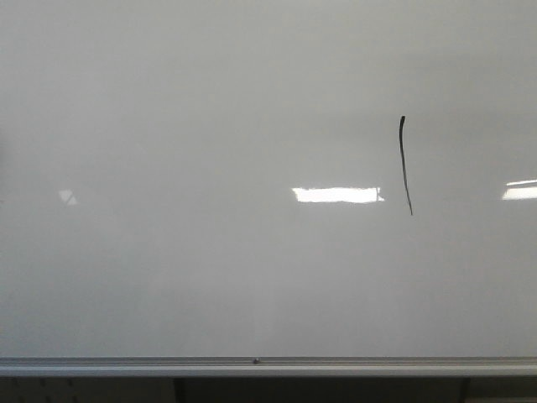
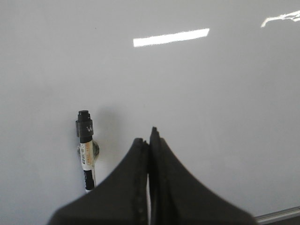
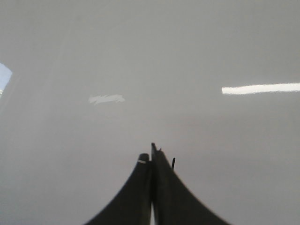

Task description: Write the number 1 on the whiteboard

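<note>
The whiteboard [image 1: 210,277] fills the front view, glossy and grey-white. The number 1 [image 1: 405,164] is a thin black, nearly vertical stroke right of centre, thicker at its top. No gripper shows in the front view. In the left wrist view my left gripper [image 2: 149,138] is shut with nothing between its fingers, facing the whiteboard [image 2: 211,93]. In the right wrist view my right gripper [image 3: 151,154] is shut and empty before the whiteboard [image 3: 140,56]. A short black tip of the number 1 [image 3: 173,162] peeks out beside one finger.
A black-capped marker [image 2: 86,150] with a white label sits against the board beside my left gripper, apart from the fingers. A silver frame rail [image 1: 252,366] runs along the board's lower edge. Bright rectangular light reflections [image 1: 336,195] lie on the surface.
</note>
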Motion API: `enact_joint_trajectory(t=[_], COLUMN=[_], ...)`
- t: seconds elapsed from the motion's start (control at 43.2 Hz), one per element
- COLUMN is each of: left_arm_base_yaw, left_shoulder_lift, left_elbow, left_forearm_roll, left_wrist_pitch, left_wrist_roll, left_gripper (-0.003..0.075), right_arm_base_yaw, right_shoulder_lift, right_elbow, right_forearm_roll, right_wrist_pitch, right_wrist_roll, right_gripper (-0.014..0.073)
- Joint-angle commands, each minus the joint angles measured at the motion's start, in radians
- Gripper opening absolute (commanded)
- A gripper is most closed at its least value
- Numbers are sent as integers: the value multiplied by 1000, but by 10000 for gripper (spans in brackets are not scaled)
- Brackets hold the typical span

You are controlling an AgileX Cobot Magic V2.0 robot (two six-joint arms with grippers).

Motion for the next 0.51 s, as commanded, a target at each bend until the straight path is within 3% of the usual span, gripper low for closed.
enact_joint_trajectory(t=[0.0, 0.486], left_arm_base_yaw=[-7, -7], left_shoulder_lift=[-5, -5], left_elbow=[-25, -25], left_forearm_roll=[-17, -17], left_wrist_pitch=[-68, -68], left_wrist_roll=[-9, -9], left_gripper=[-20, -20], right_arm_base_yaw=[-7, -7], right_shoulder_lift=[1, 2], right_elbow=[-27, -27], right_forearm_roll=[10, 10], right_wrist_pitch=[-41, -35], right_wrist_roll=[-6, -6], right_gripper=[-61, -61])
